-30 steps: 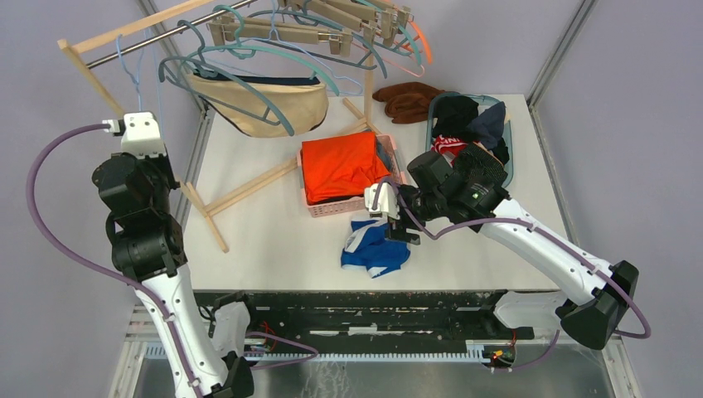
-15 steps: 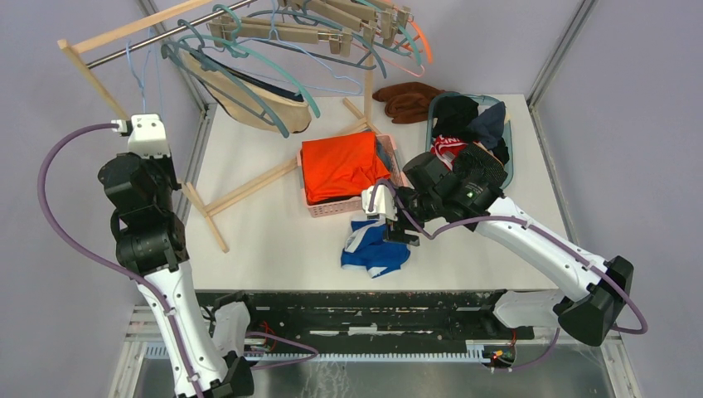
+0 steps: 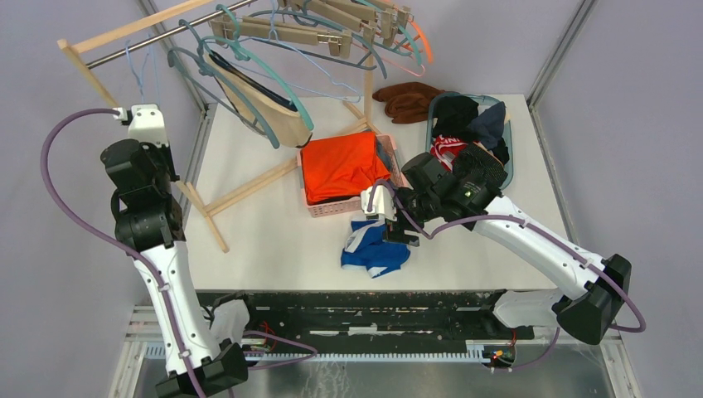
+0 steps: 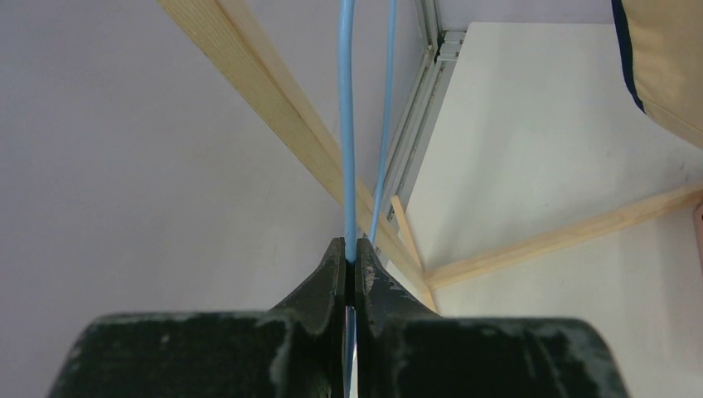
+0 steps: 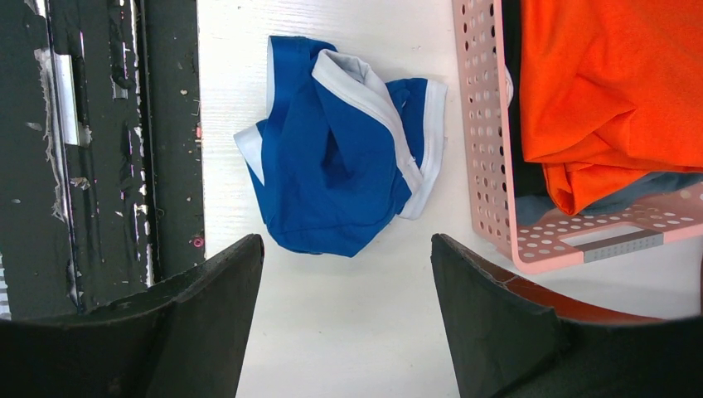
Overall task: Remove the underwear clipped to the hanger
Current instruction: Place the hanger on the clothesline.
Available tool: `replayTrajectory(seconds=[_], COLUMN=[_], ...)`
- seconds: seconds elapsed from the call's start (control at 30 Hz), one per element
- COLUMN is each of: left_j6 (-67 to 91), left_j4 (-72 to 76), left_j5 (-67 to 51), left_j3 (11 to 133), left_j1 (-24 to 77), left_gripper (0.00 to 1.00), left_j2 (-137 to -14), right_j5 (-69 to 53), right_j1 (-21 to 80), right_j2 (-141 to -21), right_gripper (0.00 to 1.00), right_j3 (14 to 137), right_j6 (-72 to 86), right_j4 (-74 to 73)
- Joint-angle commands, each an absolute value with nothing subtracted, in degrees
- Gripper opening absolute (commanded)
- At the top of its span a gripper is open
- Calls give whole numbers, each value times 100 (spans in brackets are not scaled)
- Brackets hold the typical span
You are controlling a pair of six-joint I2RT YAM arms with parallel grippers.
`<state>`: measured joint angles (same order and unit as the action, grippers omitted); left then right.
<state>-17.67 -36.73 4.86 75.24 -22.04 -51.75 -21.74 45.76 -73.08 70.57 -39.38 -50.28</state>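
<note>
The left arm (image 3: 149, 224) is reaching up beside the wooden rack (image 3: 87, 60), its jaws pinching together on a thin blue wire hanger (image 4: 348, 149) that is hanging from the rail. Just right of that, the beige underwear (image 3: 269, 116) is hanging tilted on a teal hanger (image 3: 290, 104); the clips are too small to make out. Further right, a pink basket (image 3: 348, 206) is holding an orange garment (image 3: 340, 166). In front of it the blue underwear (image 5: 332, 174) is lying crumpled on the bench (image 3: 265, 240), already free. The right arm (image 3: 530, 240) is hovering just above it, jaws spread wide and gripping nothing. Putting the empty wire hanger back on the rail looks like the step in hand. The next move probably calls for the left arm letting go, since the wire hanger in the left jaws seems to be carrying nothing.
</note>
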Motion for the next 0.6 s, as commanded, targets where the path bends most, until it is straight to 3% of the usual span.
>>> replayTrajectory(seconds=[0.0,0.07,0.13,0.37,0.57], left_j6=[-1987,-1990,-1997,-1969,-1837], left_j4=[-3477,-3509,-3596,-3824,-4070], left_j5=[653,644,630,562,297], left_j3=[7709,7644,7656,7836,8264], left_j1=[-2239,-2237,-2236,-2236,-2233], left_gripper=[3,3,9,64,88], left_j2=[-5167,-5111,-5075,-4876,-4687], right_j5=[-2118,-2118,-2127,-2109,-2101], right_j1=[4623,4623,4631,4638,4649], right_j2=[-7280,-7286,-7293,-7374,-7423], right_gripper=[82,82,82,82,83], right_j3=[7083,7083,7088,7099,7110], right_j6=[-4008,-3999,-3999,-3990,-3981], right_j4=[-4966,-4966,-4966,-4984,-4983])
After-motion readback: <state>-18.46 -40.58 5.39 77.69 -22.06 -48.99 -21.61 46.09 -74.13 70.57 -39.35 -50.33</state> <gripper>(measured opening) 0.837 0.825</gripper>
